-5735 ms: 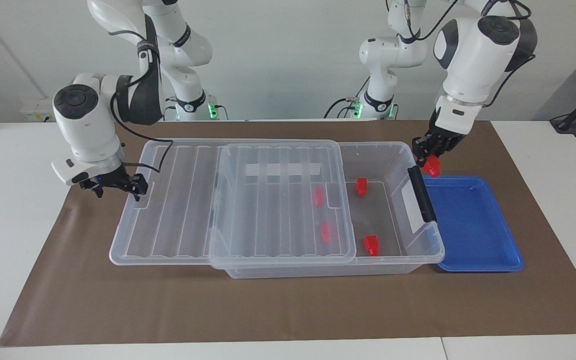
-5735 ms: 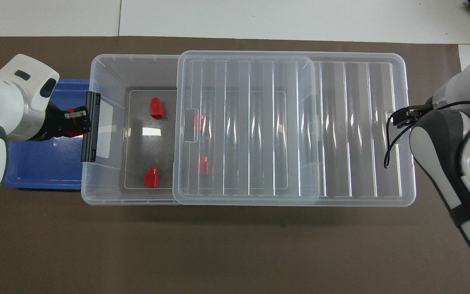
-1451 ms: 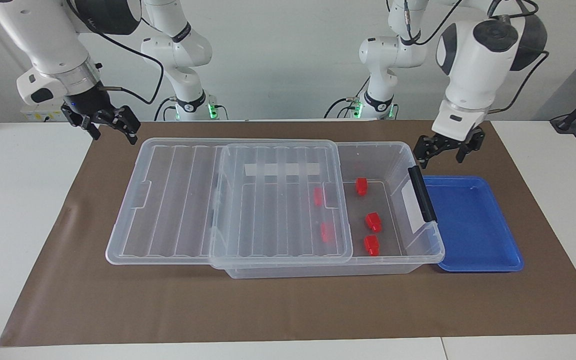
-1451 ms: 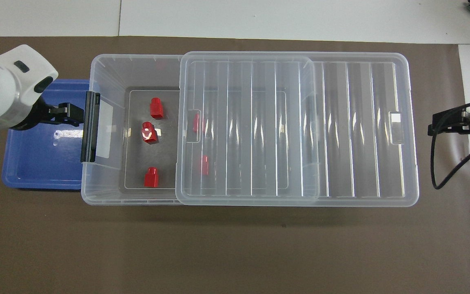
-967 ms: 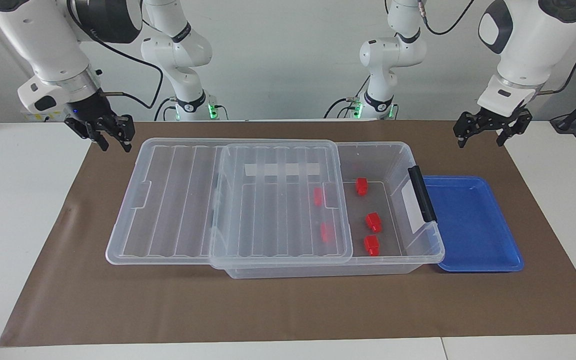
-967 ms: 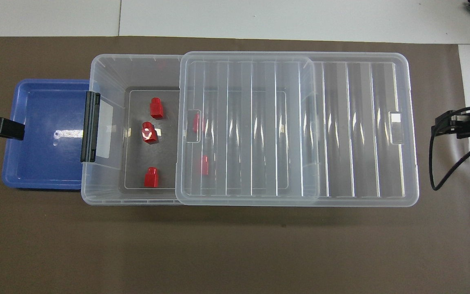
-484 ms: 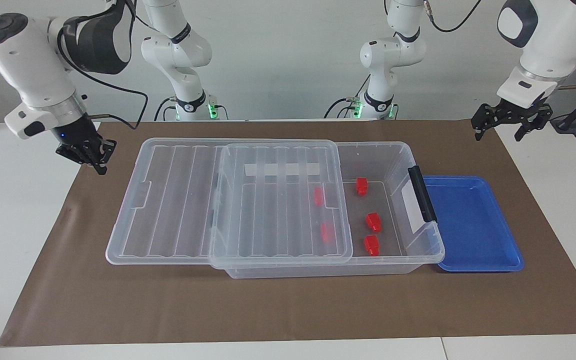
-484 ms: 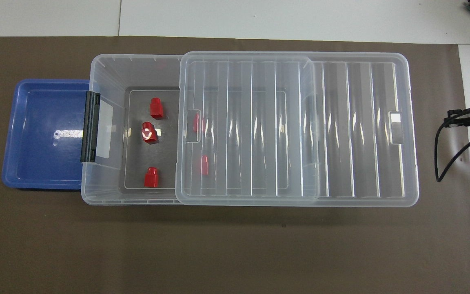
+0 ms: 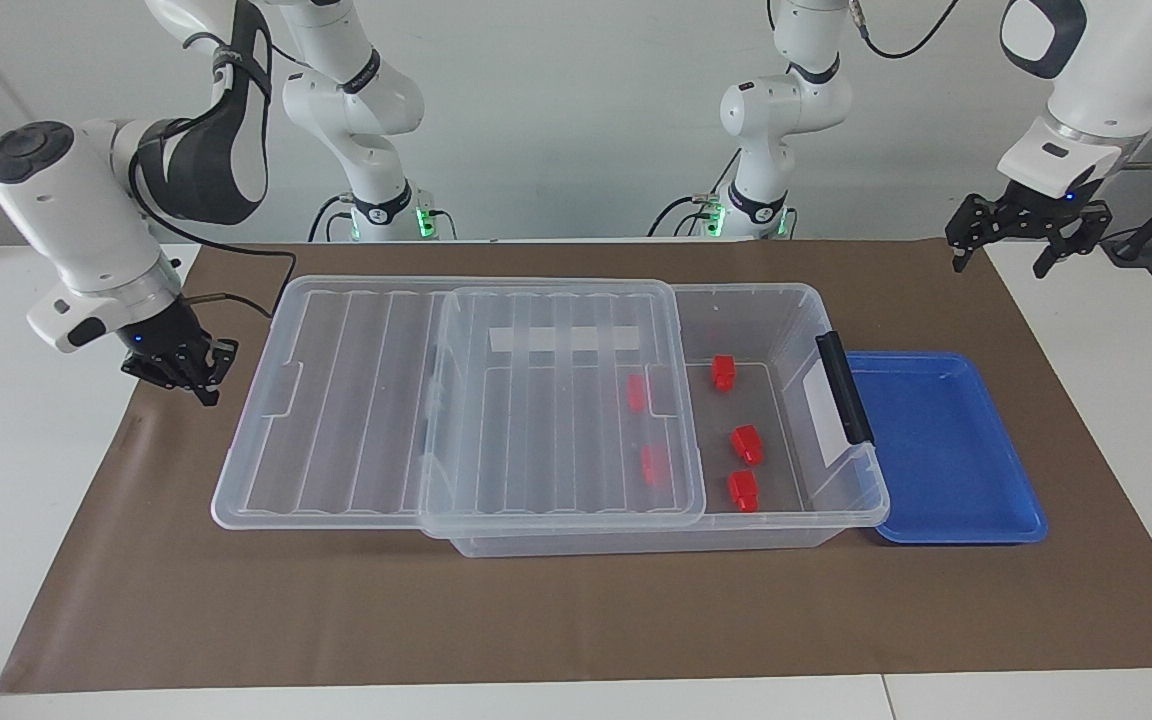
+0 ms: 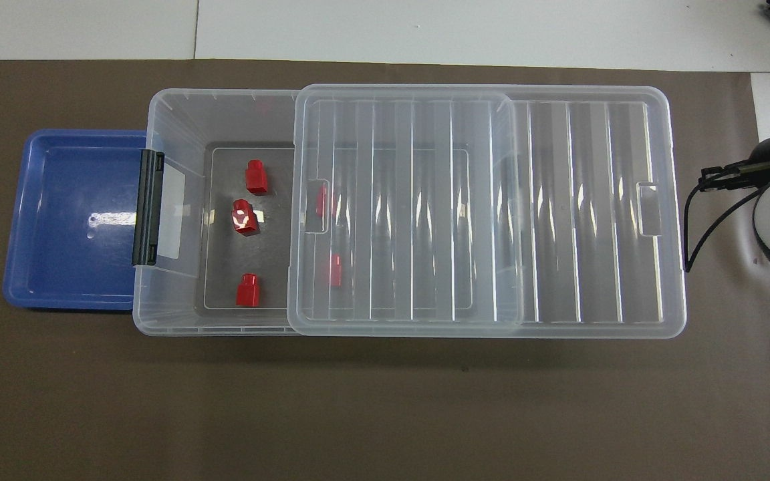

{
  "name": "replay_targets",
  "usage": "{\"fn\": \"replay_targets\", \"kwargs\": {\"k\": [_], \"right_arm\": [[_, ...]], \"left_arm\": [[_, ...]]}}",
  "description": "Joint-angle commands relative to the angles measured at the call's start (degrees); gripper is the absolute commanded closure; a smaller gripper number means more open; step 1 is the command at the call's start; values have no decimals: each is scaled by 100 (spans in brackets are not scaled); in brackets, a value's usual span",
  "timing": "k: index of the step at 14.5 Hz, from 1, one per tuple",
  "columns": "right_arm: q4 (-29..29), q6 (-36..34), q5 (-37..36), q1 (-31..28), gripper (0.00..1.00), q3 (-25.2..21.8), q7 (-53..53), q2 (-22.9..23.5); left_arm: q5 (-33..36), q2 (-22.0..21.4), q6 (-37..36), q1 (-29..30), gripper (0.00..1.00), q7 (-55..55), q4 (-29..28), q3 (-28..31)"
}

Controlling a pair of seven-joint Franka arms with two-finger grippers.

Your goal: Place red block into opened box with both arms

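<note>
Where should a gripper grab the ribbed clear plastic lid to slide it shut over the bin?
Probably at the ribbed clear plastic lid's short rim with the small tab, at the right arm's end, coming in low from past that end. It overhangs the clear plastic bin there, so the edge is free. The right gripper, shut, hangs beside it; the left gripper waits, open.

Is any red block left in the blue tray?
No: the blue tray shows only its bare floor, and all five red blocks lie inside the box.
</note>
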Motion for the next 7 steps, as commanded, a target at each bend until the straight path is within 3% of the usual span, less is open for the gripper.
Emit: {"fn": "replay_targets", "kwargs": {"k": [1, 7], "right_arm": [[-11, 207, 201, -10, 100, 40, -153, 90], [-11, 330, 376, 166, 100, 40, -110, 239]], "left_arm": [[-63, -99, 266, -269, 0, 32, -227, 93], [-80, -91, 469, -637, 0, 40, -377, 478]]}}
